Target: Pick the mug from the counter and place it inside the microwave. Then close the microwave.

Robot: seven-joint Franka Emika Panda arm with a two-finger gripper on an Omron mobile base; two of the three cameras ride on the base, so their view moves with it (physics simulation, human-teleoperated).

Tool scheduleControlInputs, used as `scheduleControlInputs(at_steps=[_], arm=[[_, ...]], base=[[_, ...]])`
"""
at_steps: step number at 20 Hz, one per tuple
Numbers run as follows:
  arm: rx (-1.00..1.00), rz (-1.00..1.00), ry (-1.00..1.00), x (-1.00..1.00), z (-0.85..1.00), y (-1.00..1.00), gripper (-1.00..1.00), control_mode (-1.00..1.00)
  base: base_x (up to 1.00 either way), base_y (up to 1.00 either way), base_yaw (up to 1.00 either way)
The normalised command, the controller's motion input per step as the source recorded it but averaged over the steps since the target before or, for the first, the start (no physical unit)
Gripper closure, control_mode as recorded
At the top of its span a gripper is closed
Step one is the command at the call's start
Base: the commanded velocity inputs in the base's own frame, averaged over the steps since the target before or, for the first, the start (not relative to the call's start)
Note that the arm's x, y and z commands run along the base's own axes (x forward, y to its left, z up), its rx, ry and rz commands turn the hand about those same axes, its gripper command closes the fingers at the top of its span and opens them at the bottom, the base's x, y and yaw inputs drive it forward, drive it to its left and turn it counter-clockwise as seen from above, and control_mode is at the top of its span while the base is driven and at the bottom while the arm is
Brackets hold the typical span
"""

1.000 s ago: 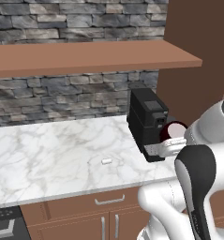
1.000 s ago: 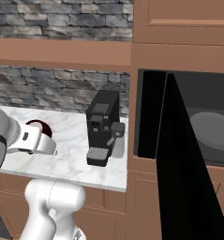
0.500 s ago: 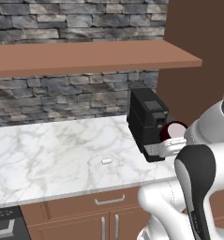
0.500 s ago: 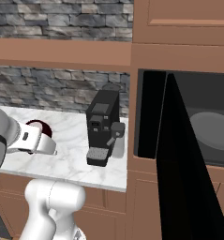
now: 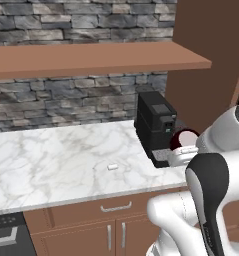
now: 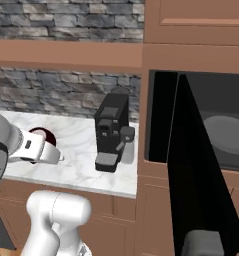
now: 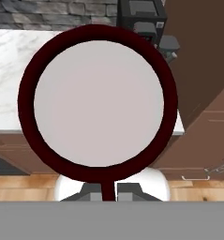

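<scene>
My gripper (image 7: 104, 190) is shut on the handle of the dark red mug (image 7: 98, 101), whose pale inside faces the hand camera. In the left base view the mug (image 5: 184, 138) hangs just right of the coffee machine, behind my white wrist. The right base view has the mug (image 6: 41, 134) over the marble counter (image 6: 76, 162), left of the machine. The microwave (image 6: 216, 125) stands open at the right. Its dark glass door (image 6: 193, 175) swings out toward me, and the round grey turntable (image 6: 226, 131) shows inside.
A black coffee machine (image 5: 155, 126) stands on the counter (image 5: 56, 160) by the wall cabinet. A tiny white object (image 5: 111, 166) lies mid-counter. A wooden shelf (image 5: 91, 59) runs above. Brown cabinets with silver handles (image 5: 116, 206) sit below.
</scene>
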Motion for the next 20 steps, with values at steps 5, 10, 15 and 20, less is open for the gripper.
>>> scheduleControlInputs(at_steps=[5, 10, 15, 20], arm=[[0.0, 0.0, 0.0, 0.0, 0.0, 0.0, 1.0, 1.0], [0.0, 0.0, 0.0, 0.0, 0.0, 0.0, 1.0, 1.0], [0.0, 0.0, 0.0, 0.0, 0.0, 0.0, 1.0, 1.0], [0.0, 0.0, 0.0, 0.0, 0.0, 0.0, 1.0, 1.0]], base=[[-0.77, 0.35, 0.0], [-0.54, 0.27, -0.13], [-0.84, 0.1, -0.58], [-0.84, 0.07, -0.75]])
